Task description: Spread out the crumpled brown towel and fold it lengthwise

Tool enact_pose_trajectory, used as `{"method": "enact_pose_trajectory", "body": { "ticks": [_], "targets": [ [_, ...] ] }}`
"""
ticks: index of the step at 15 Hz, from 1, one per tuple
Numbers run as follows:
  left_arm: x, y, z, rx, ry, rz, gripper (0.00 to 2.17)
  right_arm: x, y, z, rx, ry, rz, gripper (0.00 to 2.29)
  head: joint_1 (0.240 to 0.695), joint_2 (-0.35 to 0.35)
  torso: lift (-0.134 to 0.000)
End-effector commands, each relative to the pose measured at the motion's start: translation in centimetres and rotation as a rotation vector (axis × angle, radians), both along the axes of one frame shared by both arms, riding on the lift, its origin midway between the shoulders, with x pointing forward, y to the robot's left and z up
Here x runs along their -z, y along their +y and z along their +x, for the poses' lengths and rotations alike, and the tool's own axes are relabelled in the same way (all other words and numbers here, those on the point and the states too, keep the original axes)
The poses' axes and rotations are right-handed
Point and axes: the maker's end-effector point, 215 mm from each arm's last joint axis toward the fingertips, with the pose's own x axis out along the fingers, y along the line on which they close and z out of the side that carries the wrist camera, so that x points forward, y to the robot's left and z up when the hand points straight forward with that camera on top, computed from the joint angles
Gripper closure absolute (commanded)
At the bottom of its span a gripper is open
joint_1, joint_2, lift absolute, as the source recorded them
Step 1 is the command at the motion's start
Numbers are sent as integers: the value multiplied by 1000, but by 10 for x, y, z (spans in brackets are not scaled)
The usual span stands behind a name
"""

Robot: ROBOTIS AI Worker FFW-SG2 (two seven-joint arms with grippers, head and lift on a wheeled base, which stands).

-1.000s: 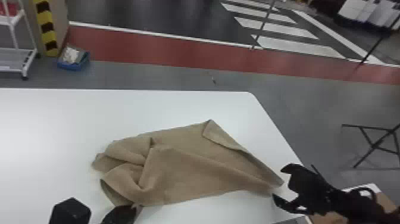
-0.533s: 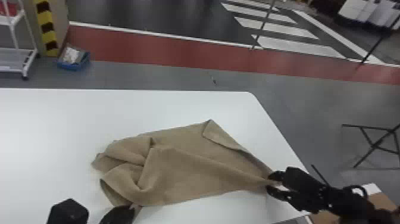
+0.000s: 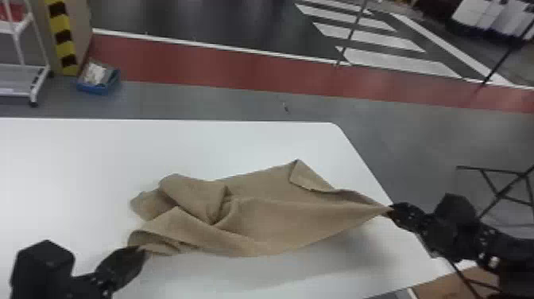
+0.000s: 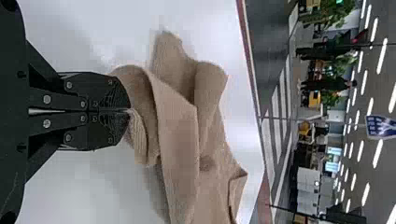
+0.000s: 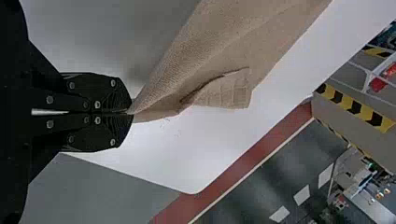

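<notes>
apparently crosswalk stripes (image 3: pixel 381 39) beyond white table (image 3: pixel 79 159)

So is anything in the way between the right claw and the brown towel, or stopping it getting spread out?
Nothing visible: the right claw is shut on the brown towel. No other object visibly blocks spreading either; only the towel's bunched folds near the left claw might hinder it.

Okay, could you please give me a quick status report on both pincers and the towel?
Left pincer shut on towel's near-left edge. Right pincer shut on its right corner. Towel pulled up between them, left end still bunched.
</notes>
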Motion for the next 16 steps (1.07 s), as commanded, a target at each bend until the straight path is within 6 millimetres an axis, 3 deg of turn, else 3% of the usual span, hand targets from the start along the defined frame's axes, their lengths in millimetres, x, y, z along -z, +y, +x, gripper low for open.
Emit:
{"method": "enact_pose_trajectory", "body": {
  "ticks": [1,3,6,8,11,12,13,14,15,16],
  "targets": [
    [-19,46,24,-76,-40,-2,1558,-7,-23,-1,42,-11,-10,2256,695,-350,-125],
    [-28,82,41,-129,-65,14,1558,-10,-39,-4,73,-17,-22,2256,695,-350,-125],
    [-31,133,58,-202,-77,31,1558,-11,-39,-8,80,-24,-18,2256,695,-350,-125],
    [-33,163,65,-244,-96,47,1558,-11,-27,-11,66,-30,-8,2256,695,-350,-125],
    [-28,175,59,-237,-102,47,1541,-15,12,-18,9,-44,-7,2256,695,-350,-125],
    [-24,171,56,-227,-100,41,1399,-16,21,-20,-6,-49,-2,2256,695,-350,-125],
    [-24,168,52,-212,-116,44,893,-19,31,-23,-23,-57,-5,2256,695,-335,-125],
    [-26,165,49,-193,-139,43,215,-22,39,-25,-42,-67,-15,2256,695,-325,-125],
    [-27,168,48,-197,-149,43,-2,-23,43,-27,-52,-66,-24,2256,695,-319,-125],
    [-27,176,48,-211,-157,50,-2,-24,42,-29,-50,-66,-24,2256,695,-314,-125]
  ]
}}
